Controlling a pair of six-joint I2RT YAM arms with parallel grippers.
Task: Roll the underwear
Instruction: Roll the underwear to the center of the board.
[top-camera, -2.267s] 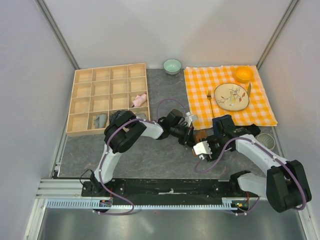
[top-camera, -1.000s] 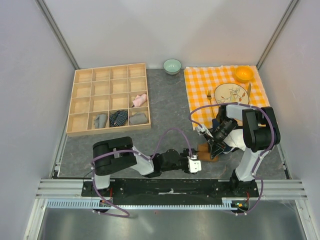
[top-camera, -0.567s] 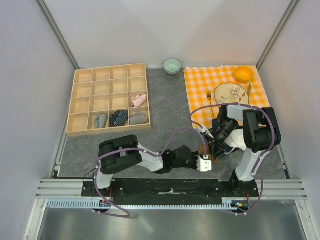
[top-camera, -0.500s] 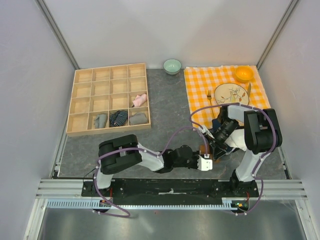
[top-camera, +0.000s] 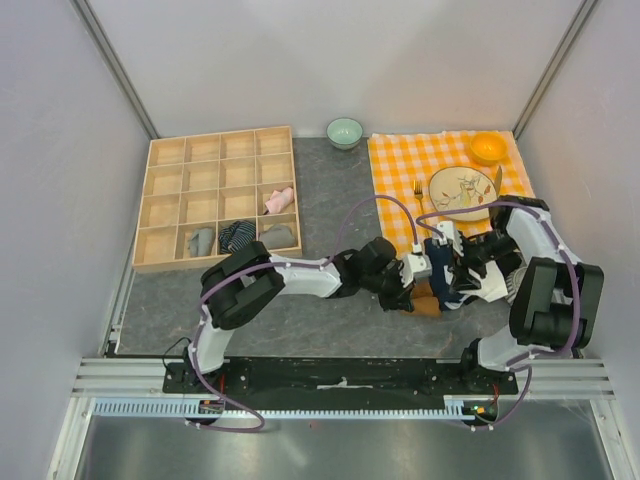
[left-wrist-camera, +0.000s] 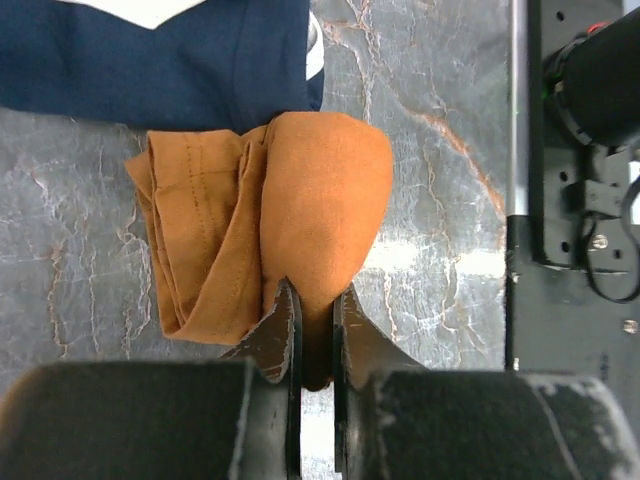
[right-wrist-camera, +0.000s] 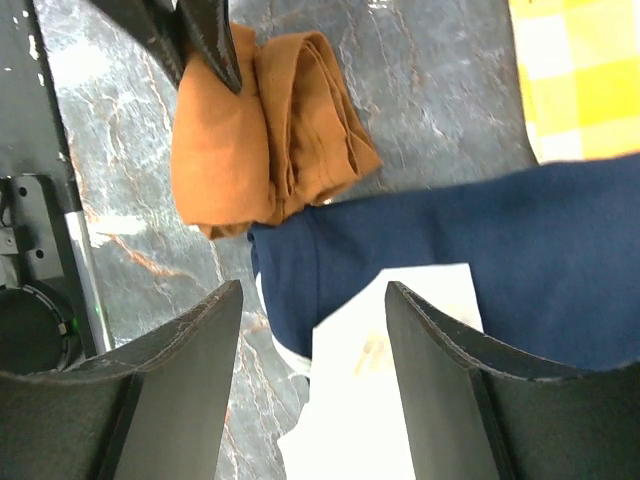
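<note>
Underwear (left-wrist-camera: 300, 210): soft rust-brown roll, stitched folds.
Left gripper (left-wrist-camera: 315, 330): jaws pinch the roll's rounded edge.
Right gripper (right-wrist-camera: 312, 330): jaws partly open, empty, near the roll.

The near edge of the rust-brown underwear (left-wrist-camera: 300, 210) is hidden between the closed fingers of the left gripper (left-wrist-camera: 316, 325). Beyond the underwear, the navy cloth (left-wrist-camera: 170, 50) is cut off by the picture's top edge. From above, the underwear is partly covered by the gripper.
</note>
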